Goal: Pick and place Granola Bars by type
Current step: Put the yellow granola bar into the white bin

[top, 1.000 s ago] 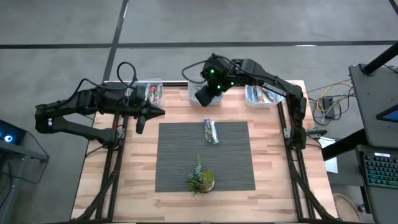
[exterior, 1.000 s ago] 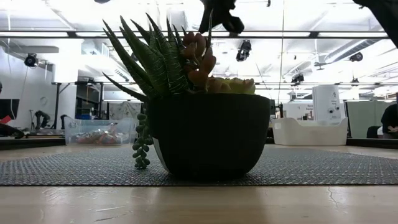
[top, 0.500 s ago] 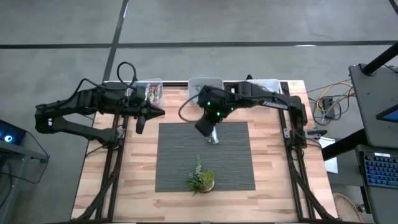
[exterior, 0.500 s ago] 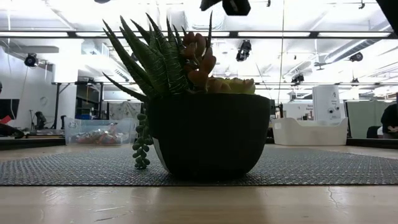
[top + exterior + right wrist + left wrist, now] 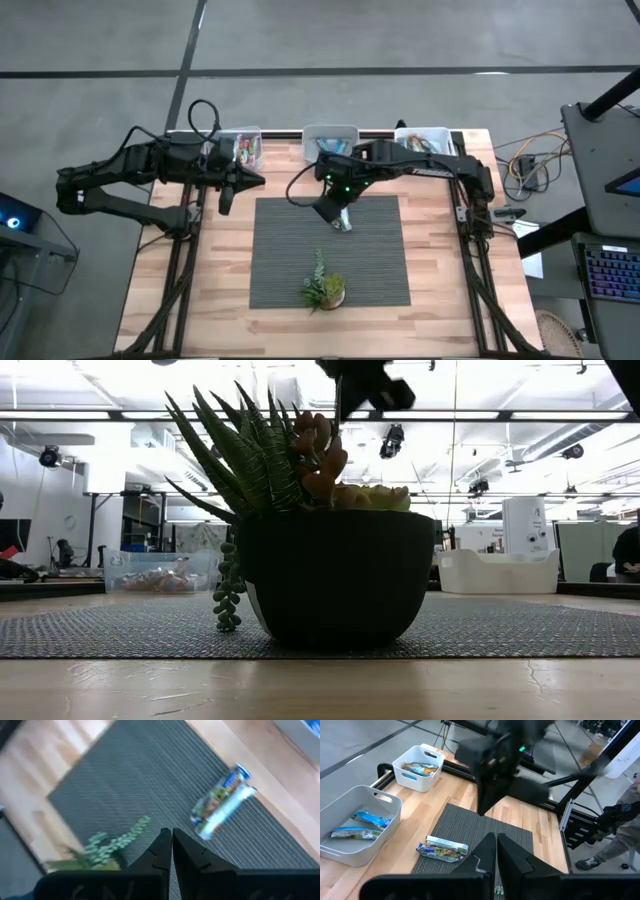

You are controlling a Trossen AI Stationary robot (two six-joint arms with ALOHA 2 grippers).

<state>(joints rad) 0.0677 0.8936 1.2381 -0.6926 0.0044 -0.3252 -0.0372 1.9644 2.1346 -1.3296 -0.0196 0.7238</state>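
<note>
Two arms show: the left gripper (image 5: 250, 181), fingers pressed together and empty, waits beside the mat's (image 5: 290, 270) left corner; the right gripper (image 5: 328, 211), pinched shut and empty, hovers high above the mat, beside the bars (image 5: 341, 216).

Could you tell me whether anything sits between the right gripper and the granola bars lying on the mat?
Nothing visible does. The right gripper hangs high above the mat, beside the granola bars, with bare mat between them. The plant stands well off toward the mat's near edge. The left gripper waits beside the table's left edge.
</note>
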